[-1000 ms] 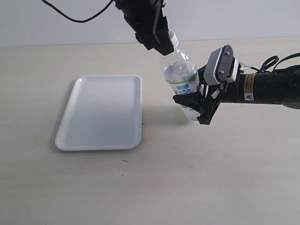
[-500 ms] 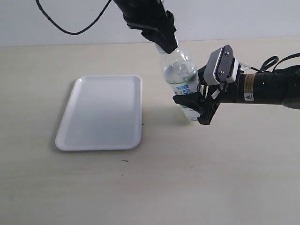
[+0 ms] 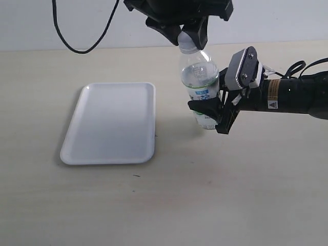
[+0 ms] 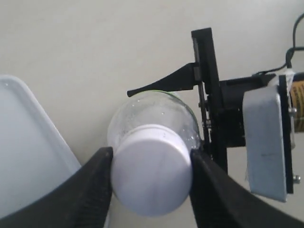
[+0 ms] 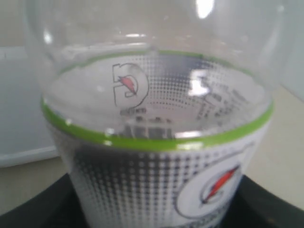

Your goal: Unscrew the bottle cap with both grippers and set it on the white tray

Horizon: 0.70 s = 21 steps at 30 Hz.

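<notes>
The clear bottle [image 3: 199,77] is held nearly upright above the table, its labelled lower body clamped by my right gripper [image 3: 209,114], which reaches in from the right. From above, my left gripper [image 3: 187,37] is shut on the white bottle cap [image 3: 185,46], which sits on the neck. In the left wrist view the cap [image 4: 152,168] fills the gap between both black fingers [image 4: 92,183], which press its sides. The right wrist view is filled by the bottle [image 5: 156,142], with black jaws at both lower edges. The white tray [image 3: 110,123] lies flat, left of the bottle.
A black cable [image 3: 82,36] hangs from the left arm over the back of the table. The right arm's grey plate [image 3: 241,69] and yellowish label [image 3: 271,95] sit just right of the bottle. Bare table lies in front.
My left gripper has swung round over the bottle top and now straddles the cap. The bottle, tilted before, is held straighter. The right gripper has kept its hold.
</notes>
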Motion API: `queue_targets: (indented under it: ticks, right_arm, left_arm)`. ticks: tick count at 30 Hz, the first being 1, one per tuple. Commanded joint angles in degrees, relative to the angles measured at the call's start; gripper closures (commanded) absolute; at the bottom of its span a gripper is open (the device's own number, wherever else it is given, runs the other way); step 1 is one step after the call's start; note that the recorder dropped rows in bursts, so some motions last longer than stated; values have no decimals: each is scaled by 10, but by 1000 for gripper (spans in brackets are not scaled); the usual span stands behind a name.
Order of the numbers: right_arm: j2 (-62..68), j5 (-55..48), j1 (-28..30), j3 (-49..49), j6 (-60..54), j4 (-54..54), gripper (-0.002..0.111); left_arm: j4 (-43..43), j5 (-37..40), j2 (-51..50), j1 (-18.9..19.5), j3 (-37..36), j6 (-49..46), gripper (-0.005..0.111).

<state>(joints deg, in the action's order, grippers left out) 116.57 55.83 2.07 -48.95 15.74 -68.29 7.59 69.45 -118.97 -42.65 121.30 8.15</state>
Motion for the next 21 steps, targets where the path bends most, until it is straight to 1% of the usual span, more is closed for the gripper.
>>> queue_targets:
  ticks: [1,3,9,17,21]
  right_arm:
    - [-5,14,-1,0,0,8,108]
    - [-5,14,-1,0,0,9,108]
    - [-5,14,-1,0,13,12,108]
    - [-5,20,-1,0,15,12,108]
    - [-5,34,-1,0,15,12,108]
  left_arm:
    - [1,-2,5,-5,16,117,107]
    - [-5,5,5,-5,16,156,107]
    - [-59,5,4,-13,16,277,107]
    - [-55,5,4,-13,16,426,107]
    - [-20,5,3,-13,16,441,107]
